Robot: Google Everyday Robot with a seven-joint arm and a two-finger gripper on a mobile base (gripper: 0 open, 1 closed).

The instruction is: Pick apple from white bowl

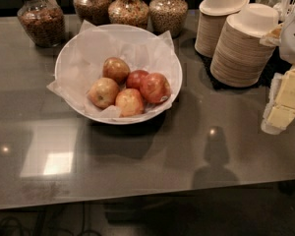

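The white bowl (pixel 173 58) stands on the grey counter, left of centre, lined with crumpled white paper. Several apples lie in it. The apple (pixel 155 87) is the largest, deep red with a small pale spot, on the right side of the pile. A smaller all-red apple (pixel 136 77) touches it on the left. Three yellow-orange blushed apples (pixel 103 92) lie to the left and front. My gripper (pixel 285 102) is at the right edge of the view, well to the right of the bowl, holding nothing that I can see.
Two stacks of tan paper bowls (pixel 238 53) stand at the back right, close to my arm. Several glass jars of cereal and grains (pixel 129 9) line the back edge behind the bowl. The counter's front edge (pixel 137 198) runs along the bottom.
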